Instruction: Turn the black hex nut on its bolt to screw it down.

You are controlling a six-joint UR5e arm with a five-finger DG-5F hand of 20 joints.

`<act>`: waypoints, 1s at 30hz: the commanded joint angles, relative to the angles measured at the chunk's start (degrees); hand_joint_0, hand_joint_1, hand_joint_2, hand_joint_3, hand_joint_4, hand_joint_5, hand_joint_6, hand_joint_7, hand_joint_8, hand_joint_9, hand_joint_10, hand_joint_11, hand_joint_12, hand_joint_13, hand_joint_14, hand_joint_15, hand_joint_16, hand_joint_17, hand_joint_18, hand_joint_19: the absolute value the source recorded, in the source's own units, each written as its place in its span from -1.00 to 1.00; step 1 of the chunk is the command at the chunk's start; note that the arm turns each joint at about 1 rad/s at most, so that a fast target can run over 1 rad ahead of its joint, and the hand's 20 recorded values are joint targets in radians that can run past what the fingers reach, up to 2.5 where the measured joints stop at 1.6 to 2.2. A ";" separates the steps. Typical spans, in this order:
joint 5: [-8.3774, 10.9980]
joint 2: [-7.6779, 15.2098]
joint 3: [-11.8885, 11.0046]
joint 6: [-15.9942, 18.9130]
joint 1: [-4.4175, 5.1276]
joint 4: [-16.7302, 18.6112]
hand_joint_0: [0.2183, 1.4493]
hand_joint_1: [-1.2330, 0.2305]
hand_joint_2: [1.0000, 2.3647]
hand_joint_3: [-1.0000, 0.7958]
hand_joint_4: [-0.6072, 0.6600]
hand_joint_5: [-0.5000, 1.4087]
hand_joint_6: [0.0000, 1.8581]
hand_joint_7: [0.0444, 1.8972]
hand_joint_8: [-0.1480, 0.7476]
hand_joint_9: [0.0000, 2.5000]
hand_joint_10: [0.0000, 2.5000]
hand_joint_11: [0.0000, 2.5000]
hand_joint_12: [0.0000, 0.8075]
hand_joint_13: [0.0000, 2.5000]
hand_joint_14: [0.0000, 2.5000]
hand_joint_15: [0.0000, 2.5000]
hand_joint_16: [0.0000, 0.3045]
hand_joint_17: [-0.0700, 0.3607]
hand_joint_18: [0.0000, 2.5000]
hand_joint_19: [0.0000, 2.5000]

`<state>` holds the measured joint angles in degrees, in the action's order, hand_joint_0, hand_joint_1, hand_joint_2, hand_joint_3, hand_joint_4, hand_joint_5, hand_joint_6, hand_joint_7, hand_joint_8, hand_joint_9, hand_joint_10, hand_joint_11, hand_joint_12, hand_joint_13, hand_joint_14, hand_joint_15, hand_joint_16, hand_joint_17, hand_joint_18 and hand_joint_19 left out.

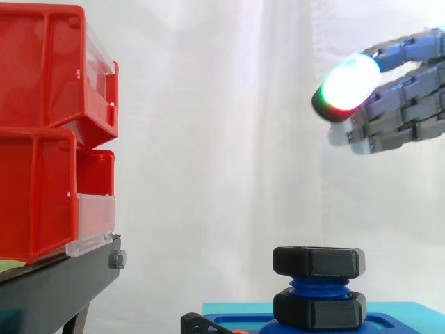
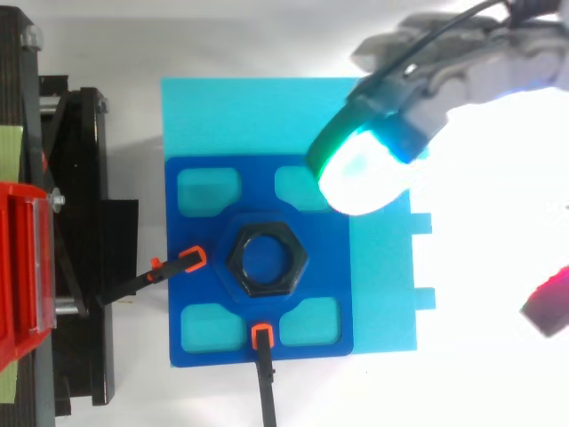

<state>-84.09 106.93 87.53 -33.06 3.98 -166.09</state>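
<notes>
Hand [image 1: 400,104] hangs high above the fixture and off to the arm's side of the black hex nut [image 1: 318,261], well apart from it. Its fingers lie straight and roughly level, holding nothing. One glowing pad [image 1: 348,87] leads toward the nut. In the top view the hand overlaps the corner of the blue plate [image 2: 329,267] farthest from the two orange-tipped clamps [image 2: 194,259].

The nut sits at the top of the blue bolt [image 1: 320,287], with bare thread below it and a second black hex piece [image 1: 320,309] lower down. The bolt stands at the centre of the plate, and the plate lies on a cyan block [image 2: 382,267]. Red bins [image 1: 42,139] stand well off to the side, out of the way.

My read is that the step in hand is the approach, with no turning begun.

Notes for doing it well:
- Centre the hand over the bolt axis before I bring it down. An off-centre descent would push the nut sideways.
- Set the pads on opposite flats, not on corners, so that they don't slip.
- Grip lightly. The nut looks free on the thread, and pressing down hard may bind it.
- Turn in short arcs, release, then re-grip. Check the side view to see that the gap to the lower hex piece is shrinking.
</notes>
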 commanded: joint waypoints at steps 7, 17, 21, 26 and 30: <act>0.68 8.38 -6.58 -7.72 1.56 2.70 -0.53 -0.01 -1.00 -0.44 0.19 -0.69 -0.46 -0.36 -0.13 -0.72 -1.00 -1.00 -0.25 -0.84 -1.00 -1.00 -0.75 -0.28 -1.00 -1.00; 0.85 8.82 -7.46 -14.40 4.10 3.32 -0.54 0.01 -1.00 -0.44 0.19 -0.68 -0.46 -0.31 -0.13 -0.74 -1.00 -1.00 -0.23 -0.84 -1.00 -1.00 -0.74 -0.26 -0.98 -1.00; 1.03 9.70 -7.46 -16.86 4.90 3.23 -0.54 0.02 -1.00 -0.44 0.18 -0.68 -0.46 -0.30 -0.13 -0.74 -1.00 -1.00 -0.23 -0.84 -1.00 -1.00 -0.73 -0.25 -0.97 -1.00; 0.76 12.07 -8.52 -16.77 5.42 3.49 -0.54 0.02 -1.00 -0.44 0.15 -0.68 -0.46 -0.26 -0.13 -0.74 -1.00 -1.00 -0.23 -0.84 -1.00 -1.00 -0.72 -0.24 -0.96 -1.00; 0.68 12.16 -9.05 -17.82 6.04 3.58 -0.54 0.02 -1.00 -0.44 0.10 -0.68 -0.46 -0.20 -0.15 -0.75 -1.00 -1.00 -0.24 -0.84 -1.00 -1.00 -0.71 -0.21 -0.96 -1.00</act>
<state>-83.34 118.82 78.93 -50.17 9.58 -162.56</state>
